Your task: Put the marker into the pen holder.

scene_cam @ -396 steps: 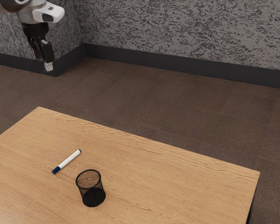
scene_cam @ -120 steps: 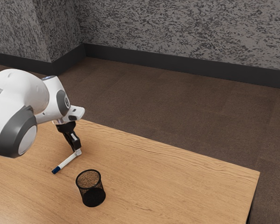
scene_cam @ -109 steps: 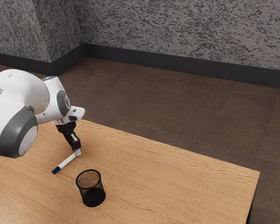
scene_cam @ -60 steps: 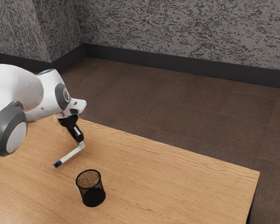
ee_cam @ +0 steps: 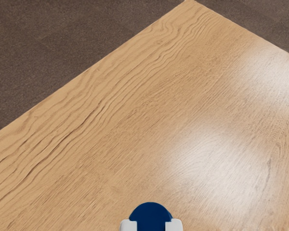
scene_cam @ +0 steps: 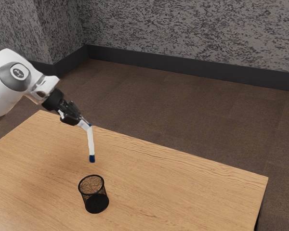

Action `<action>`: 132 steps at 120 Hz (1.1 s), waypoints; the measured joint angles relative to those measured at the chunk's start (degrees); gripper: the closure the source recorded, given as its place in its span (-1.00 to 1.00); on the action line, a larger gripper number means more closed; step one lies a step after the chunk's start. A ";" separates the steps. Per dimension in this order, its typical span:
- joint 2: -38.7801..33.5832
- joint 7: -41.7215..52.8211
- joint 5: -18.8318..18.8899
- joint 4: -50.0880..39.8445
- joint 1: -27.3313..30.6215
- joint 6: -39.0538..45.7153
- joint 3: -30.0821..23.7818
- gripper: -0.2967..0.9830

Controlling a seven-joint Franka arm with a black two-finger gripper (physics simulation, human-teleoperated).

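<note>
Marker (scene_cam: 90, 141): you have one.
Blue marker ends (scene_cam: 92, 158): you can count two.
Pen holder (scene_cam: 94, 198): you have just one.
Table (scene_cam: 168, 187): there is one for you.
Robot arm (scene_cam: 4, 94): you are running one.
Gripper (scene_cam: 87, 125): you have one.
Fingertips (ee_cam: 175, 225): you can count two.

Soft, even light brightens the wooden tabletop (scene_cam: 183, 187) in my exterior view, while the brown carpet (scene_cam: 183, 110) lies dim. Through my wrist camera, two milky patches of glare wash over the wood grain, paling it.
</note>
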 joint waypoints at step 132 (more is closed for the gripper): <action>23.56 22.19 13.71 -19.21 -1.10 0.19 -2.76 0.69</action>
